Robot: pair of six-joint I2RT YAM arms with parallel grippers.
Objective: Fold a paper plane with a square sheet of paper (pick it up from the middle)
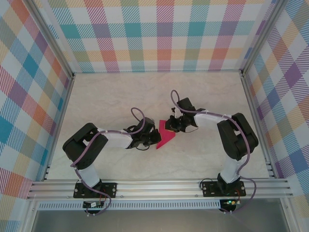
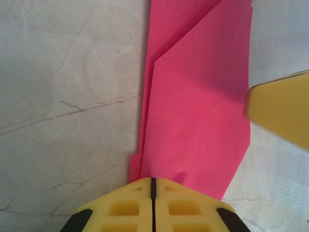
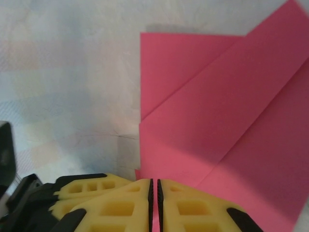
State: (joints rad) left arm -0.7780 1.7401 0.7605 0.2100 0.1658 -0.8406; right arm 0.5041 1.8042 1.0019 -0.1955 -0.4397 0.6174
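- While both arms reached in to mid-surface, the paper lay flat on the surface between them, already creased into a layered wedge rather than an open square.
- At the left gripper the jaws were pressed together. The paper's near end ran in at their tips and looked pinched there, with the folded strip stretching straight ahead of the jaws.
- At the right gripper the jaws were slightly open. A sliver of pink showed in the seam between them, but they were not pinching the paper, and the flaps fanned out ahead and to the right of those jaws.
- Judged from its thinness, the paper was very light and limp. A single pinch at an edge would let the far part sag or swing, and a tug from two sides could tear or wrinkle it.
- Layered parts looked stiffer than single-ply ones, since the diagonal creases stacked two or three thicknesses. A hold across a crease, close ahead of the jaws, seemed the firmer place.
- Smooth paper on a smooth surface would probably slide rather than lift. A fresh pinch would need an edge raised slightly, or one pair of jaws pinning the paper while the other worked.
- Free flaps were likely to spring open unless pressed down along the fold line.
- Sharp corners and the pointed end seemed easiest to crush, so they were best left alone.
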